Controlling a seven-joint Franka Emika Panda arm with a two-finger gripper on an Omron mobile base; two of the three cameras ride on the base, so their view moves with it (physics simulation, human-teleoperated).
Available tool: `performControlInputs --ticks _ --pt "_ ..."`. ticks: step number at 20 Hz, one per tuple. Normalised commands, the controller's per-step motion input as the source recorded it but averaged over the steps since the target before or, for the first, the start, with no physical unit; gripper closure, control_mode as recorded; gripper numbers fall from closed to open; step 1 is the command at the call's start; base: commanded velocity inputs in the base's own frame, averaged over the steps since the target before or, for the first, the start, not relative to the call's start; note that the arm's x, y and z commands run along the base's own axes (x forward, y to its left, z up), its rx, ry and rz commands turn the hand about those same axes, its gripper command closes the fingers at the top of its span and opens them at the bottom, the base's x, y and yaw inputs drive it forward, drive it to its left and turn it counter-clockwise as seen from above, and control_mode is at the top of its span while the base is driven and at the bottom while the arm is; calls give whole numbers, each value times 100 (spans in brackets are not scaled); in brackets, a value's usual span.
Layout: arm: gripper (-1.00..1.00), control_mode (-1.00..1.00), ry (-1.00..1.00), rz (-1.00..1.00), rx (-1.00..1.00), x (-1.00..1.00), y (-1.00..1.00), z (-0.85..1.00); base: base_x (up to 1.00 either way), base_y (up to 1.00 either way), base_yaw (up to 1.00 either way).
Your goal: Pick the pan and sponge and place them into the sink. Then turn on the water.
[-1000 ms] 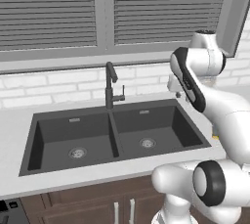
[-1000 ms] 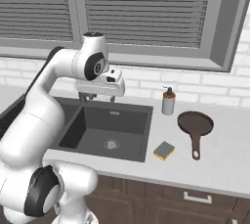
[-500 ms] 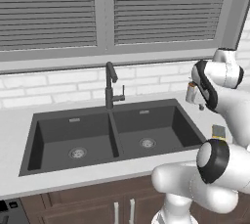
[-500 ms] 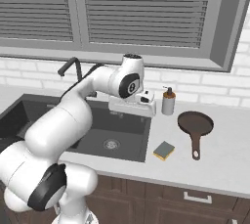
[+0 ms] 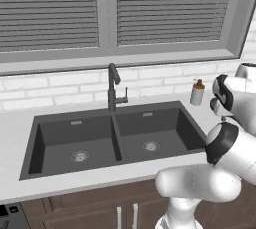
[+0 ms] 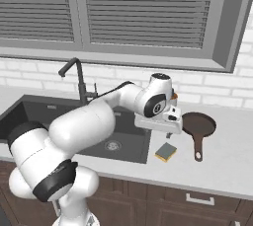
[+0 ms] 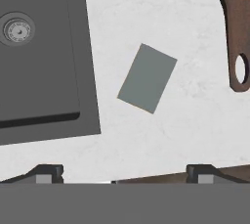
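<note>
The sponge lies flat on the counter just right of the sink, its grey-green face turned up. The reddish-brown pan sits right of the sponge, and its long handle with a hanging hole points toward the counter's front edge. My gripper hangs open and empty above the sponge; its two fingertips stand wide apart in the hand view. The dark double-basin sink holds nothing, and its steel drain shows. Behind the divider stands the faucet, with no water running.
A soap dispenser bottle stands at the back of the counter, right of the sink. A white brick wall and a window with blinds run behind the counter. Wooden cabinet fronts lie below its front edge.
The arm has swung right, from over the sink's right basin to above the sponge beside the pan. The gripper has stayed open.
</note>
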Motion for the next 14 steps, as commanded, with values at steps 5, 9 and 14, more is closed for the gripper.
performControlInputs --ticks 5,9,14 --pt "-100 -100 0 0 0 0 0 0 0 0 0" --pt "-100 -100 0 0 0 0 -1 -2 0 0 0" --pt "-100 -100 0 0 1 34 -31 -26 0 0 0"
